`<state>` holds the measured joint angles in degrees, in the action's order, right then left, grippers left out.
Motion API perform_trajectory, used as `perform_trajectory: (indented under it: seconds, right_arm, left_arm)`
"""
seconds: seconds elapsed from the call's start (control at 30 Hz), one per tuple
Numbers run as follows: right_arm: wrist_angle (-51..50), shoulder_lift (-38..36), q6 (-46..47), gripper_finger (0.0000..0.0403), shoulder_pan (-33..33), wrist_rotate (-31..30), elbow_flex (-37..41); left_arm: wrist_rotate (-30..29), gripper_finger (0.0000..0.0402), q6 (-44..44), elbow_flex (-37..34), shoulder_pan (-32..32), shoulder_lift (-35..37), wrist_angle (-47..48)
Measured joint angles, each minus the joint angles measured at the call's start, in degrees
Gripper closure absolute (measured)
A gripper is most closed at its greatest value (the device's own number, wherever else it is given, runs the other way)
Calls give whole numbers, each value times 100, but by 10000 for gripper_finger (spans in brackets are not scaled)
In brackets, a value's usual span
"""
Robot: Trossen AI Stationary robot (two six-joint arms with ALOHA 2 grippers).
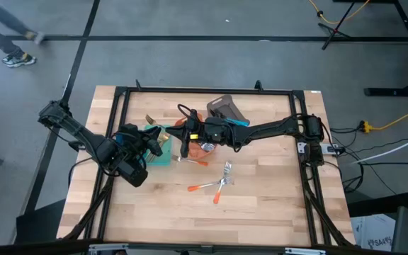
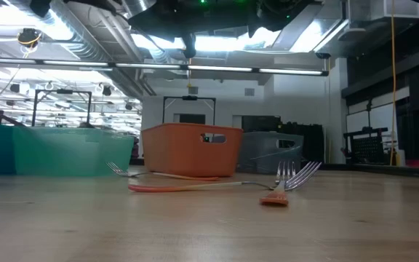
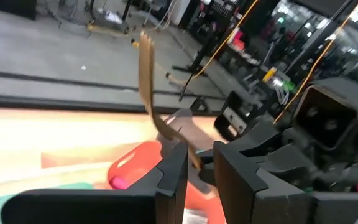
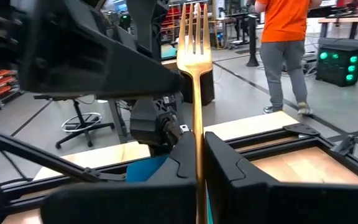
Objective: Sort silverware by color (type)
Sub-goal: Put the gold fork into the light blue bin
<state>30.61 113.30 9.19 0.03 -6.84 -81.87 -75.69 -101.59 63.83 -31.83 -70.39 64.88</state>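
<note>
While three orange-handled forks (image 1: 214,184) lie loose on the bench (image 1: 261,212), both arms are mid-sort with one gold fork raised over the bins. The right gripper (image 4: 197,155) is clenched on a gold fork (image 4: 194,43), tines up, and reaches over the orange bin (image 2: 191,149). The left gripper (image 3: 201,155) hangs by the teal bin (image 2: 71,151), just beside the right one. The same gold fork shows beyond the narrow gap between its fingers, which are still part open and not gripping it.

The step in hand seems to be handing the gold fork from the right gripper to the left. Which bin takes gold I cannot tell; the grey bin (image 2: 268,151) stands beyond the orange one. The next move calls for the left gripper to close on the fork before the right one lets go. The grippers are close together for this handover.
</note>
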Motion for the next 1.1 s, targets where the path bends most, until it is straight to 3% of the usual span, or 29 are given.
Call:
perform_trajectory:
  seconds: [0.2,1.1]
  right_arm:
    - [0,0,-2,402,0,46,0]
    - [-20,0,-11,402,0,400,2]
  left_arm:
    - [469,331,26,0,173,-82,1]
    - [233,331,17,0,305,-175,-132]
